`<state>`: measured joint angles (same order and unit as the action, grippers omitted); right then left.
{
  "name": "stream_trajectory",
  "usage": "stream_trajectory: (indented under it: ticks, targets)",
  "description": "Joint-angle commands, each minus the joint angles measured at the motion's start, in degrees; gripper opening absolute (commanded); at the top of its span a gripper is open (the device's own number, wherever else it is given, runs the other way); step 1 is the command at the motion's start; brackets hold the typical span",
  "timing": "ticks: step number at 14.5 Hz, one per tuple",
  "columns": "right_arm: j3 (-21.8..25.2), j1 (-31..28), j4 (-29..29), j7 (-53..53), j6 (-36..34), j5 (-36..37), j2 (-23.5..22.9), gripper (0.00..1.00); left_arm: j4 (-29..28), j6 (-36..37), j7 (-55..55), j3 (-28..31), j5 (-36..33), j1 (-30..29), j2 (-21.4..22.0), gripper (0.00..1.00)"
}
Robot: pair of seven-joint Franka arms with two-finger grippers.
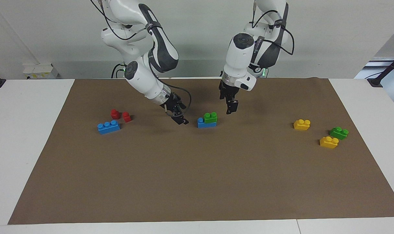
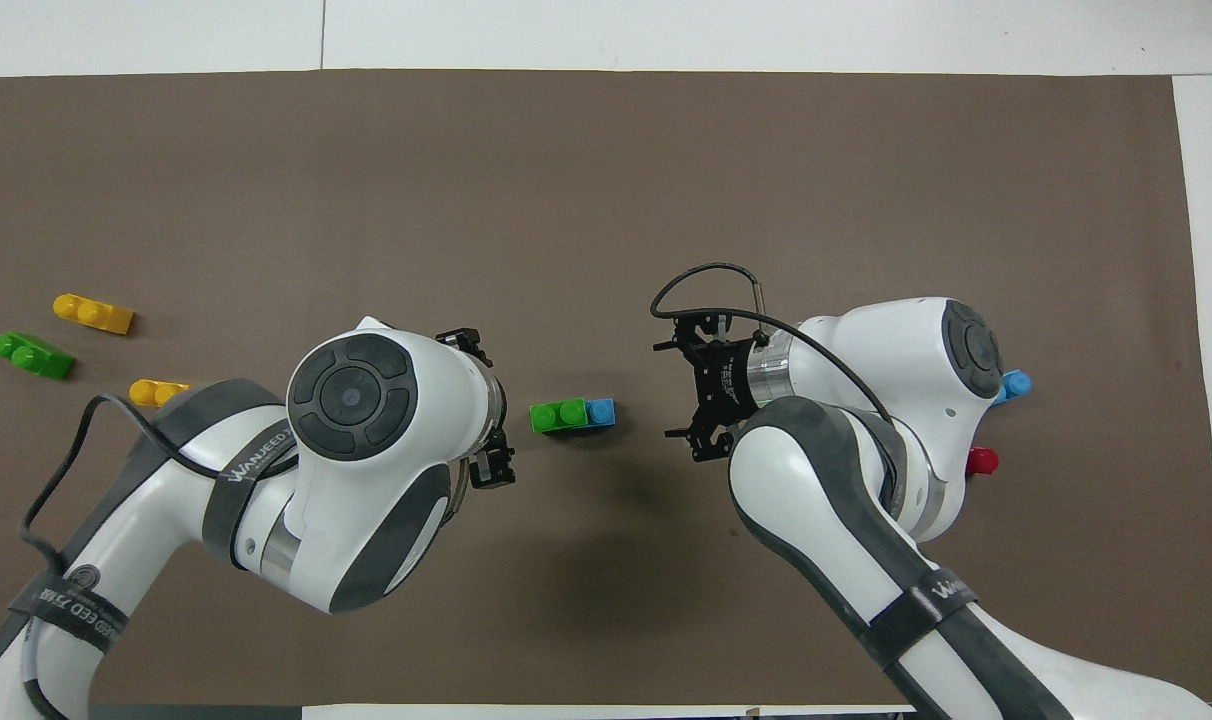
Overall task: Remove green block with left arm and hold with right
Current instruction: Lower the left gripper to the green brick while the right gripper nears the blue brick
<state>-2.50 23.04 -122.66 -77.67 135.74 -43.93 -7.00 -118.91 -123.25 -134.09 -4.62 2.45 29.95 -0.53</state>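
Note:
The green block (image 1: 210, 117) is a bright two-stud brick stuck on one end of a blue brick (image 1: 202, 123) in the middle of the brown mat; both show in the overhead view, the green block (image 2: 558, 415) and the blue brick (image 2: 602, 411). My left gripper (image 1: 230, 105) hangs open well above the mat beside the green block, toward the left arm's end, not touching it. My right gripper (image 1: 179, 116) is open and tilted, well above the mat beside the blue brick's bare end, toward the right arm's end, clear of it; it also shows in the overhead view (image 2: 681, 392).
A blue three-stud brick (image 1: 108, 127) and two red bricks (image 1: 115, 113) (image 1: 127, 117) lie toward the right arm's end. Two yellow bricks (image 1: 302, 124) (image 1: 329, 142) and a darker green brick (image 1: 339, 132) lie toward the left arm's end. The brown mat (image 1: 197, 182) covers the table.

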Motion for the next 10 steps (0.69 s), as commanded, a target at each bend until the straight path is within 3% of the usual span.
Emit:
stream_trajectory:
  ticks: [1, 10]
  targets:
    - [0.1, 0.6, -0.6, 2.0, 2.7, -3.3, -1.8, 1.00, -0.7, -2.7, -2.9, 0.9, 0.9, 1.9, -1.8, 1.00]
    - [0.1, 5.2, 0.7, 2.2, 8.6, -7.6, -8.3, 1.00, -3.4, -6.8, -6.5, 0.9, 0.9, 3.6, -3.2, 1.00]
